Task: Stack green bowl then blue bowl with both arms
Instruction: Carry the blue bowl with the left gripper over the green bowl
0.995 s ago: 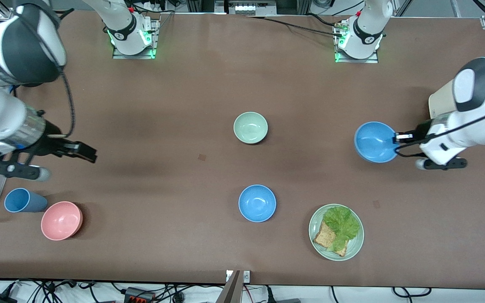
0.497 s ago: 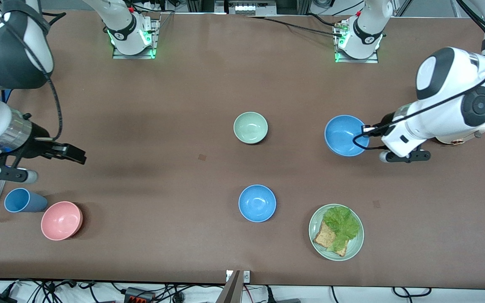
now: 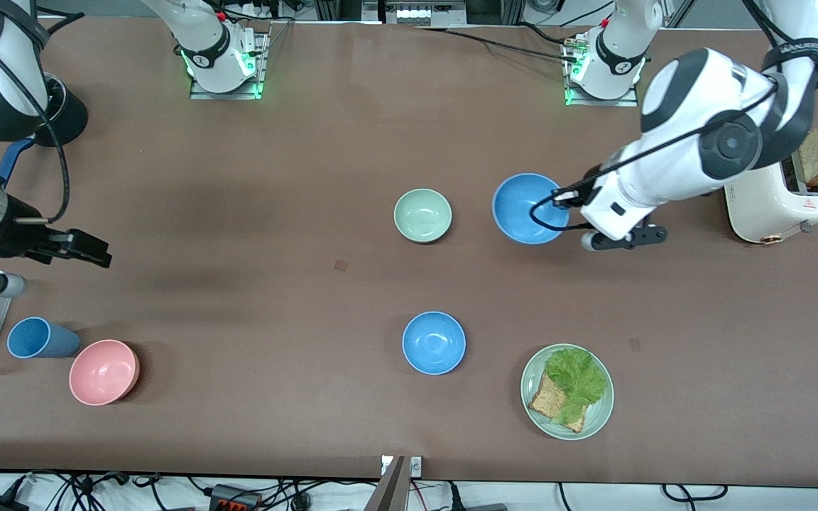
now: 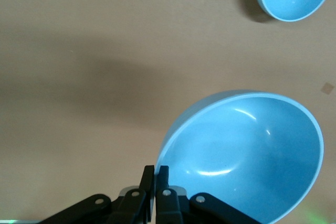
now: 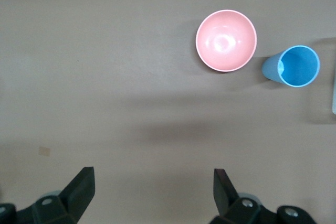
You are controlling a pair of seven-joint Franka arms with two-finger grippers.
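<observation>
- Left gripper (image 3: 559,201) carries the blue bowl (image 3: 527,208), jaws pinching its rim, at the green bowl's (image 3: 422,215) 3 o'clock, ready for stacking.
- Right gripper (image 3: 93,248) moves, jaws wide apart, over the table (image 3: 274,298).

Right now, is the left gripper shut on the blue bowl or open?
Shut: in the left wrist view the left gripper has its fingers pinched on the rim of the blue bowl, carried beside the green bowl.

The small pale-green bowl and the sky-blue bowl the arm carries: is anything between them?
Nothing: in the front view only bare brown tabletop separates the green bowl from the held blue bowl.
</observation>
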